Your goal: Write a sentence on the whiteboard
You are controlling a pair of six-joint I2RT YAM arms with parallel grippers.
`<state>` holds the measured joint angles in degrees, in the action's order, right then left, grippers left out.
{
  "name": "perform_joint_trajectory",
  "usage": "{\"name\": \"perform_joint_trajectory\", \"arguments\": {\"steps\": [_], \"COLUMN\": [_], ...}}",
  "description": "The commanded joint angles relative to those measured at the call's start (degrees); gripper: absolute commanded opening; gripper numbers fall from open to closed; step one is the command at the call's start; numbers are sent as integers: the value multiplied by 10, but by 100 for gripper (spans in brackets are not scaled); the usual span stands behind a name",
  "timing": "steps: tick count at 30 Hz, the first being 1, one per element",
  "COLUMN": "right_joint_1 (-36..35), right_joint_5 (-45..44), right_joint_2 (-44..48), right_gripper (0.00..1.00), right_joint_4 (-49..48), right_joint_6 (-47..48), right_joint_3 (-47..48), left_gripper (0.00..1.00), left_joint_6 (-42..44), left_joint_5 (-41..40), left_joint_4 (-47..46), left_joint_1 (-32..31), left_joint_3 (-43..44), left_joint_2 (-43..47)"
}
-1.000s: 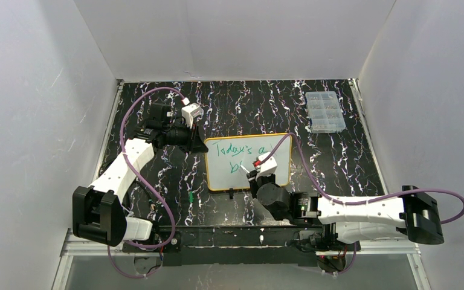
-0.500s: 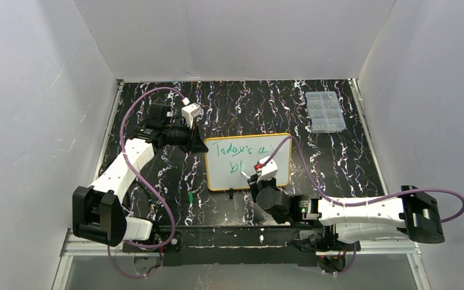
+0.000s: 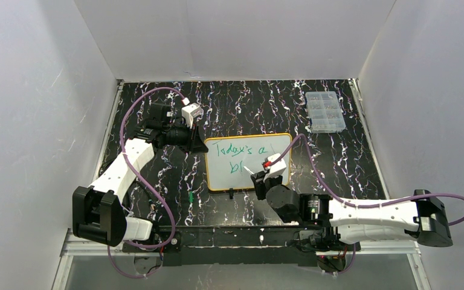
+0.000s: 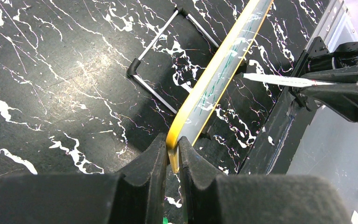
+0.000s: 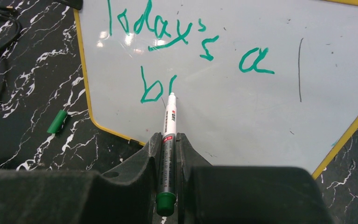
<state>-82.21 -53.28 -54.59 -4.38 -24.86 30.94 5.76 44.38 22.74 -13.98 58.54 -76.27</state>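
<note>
At the middle of the black marbled table (image 3: 157,175) stands the whiteboard (image 3: 248,162), its yellow frame turned toward the arms and its face leaning back. Green writing on it reads "Today's a", with a "b" and one more stroke begun on the line below. The left gripper (image 4: 171,144) is closed tight on the board's upper left corner, its two fingers pinching the yellow frame edge (image 4: 219,70). The right gripper (image 5: 168,137) is clamped around a white and grey marker (image 5: 169,114) with a green back end, which points up the board (image 5: 242,107); its tip sits in front of that second stroke, clear of the surface. A green cap (image 5: 57,122) lies on the table near the board's lower left corner. A clear plastic box (image 3: 325,112) sits well apart at the far right.
</note>
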Motion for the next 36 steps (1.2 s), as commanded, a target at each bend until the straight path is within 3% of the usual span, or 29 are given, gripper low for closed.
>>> {"name": "perform_joint_trajectory", "arguments": {"steps": [1, 18, 36], "right_joint_1": [-3, -3, -3], "right_joint_5": [-41, -39, -65], "right_joint_2": [3, -40, -37], "right_gripper": [1, 1, 1], "right_joint_4": [-2, -21, 42], "right_joint_6": [2, 12, -23], "right_joint_3": [-3, 3, 10], "left_gripper": [0, 0, 0], "left_joint_6": [7, 7, 6], "left_joint_5": [-3, -1, 1], "left_joint_4": [0, 1, 0], "left_joint_1": [4, 4, 4], "left_joint_3": [4, 4, 4], "left_joint_2": [23, 22, 23]}}
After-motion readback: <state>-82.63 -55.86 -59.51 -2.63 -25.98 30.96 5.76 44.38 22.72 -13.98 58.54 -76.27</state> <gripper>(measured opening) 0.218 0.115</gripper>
